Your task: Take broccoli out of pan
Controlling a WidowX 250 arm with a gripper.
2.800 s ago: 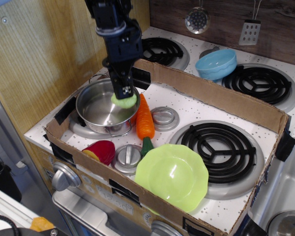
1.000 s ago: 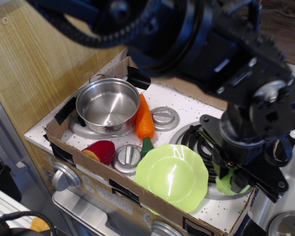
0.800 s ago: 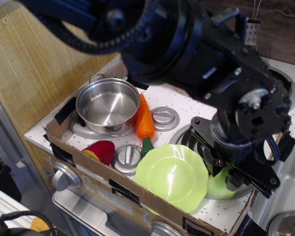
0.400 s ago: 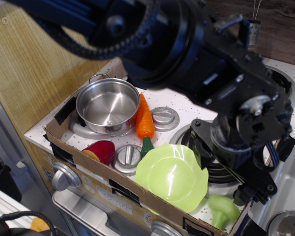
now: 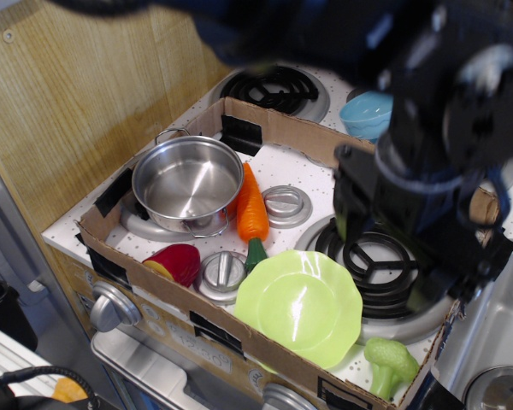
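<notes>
The broccoli (image 5: 390, 365) lies on its side at the lower right of the frame, beside the green plate (image 5: 298, 305), well apart from the pan (image 5: 187, 183) at left, which holds nothing. My claw is blurred but wide open.

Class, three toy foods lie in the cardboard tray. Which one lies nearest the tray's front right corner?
The broccoli, light green, lies by that corner beside the lime plate. The carrot and the red piece lie by the pan.
</notes>
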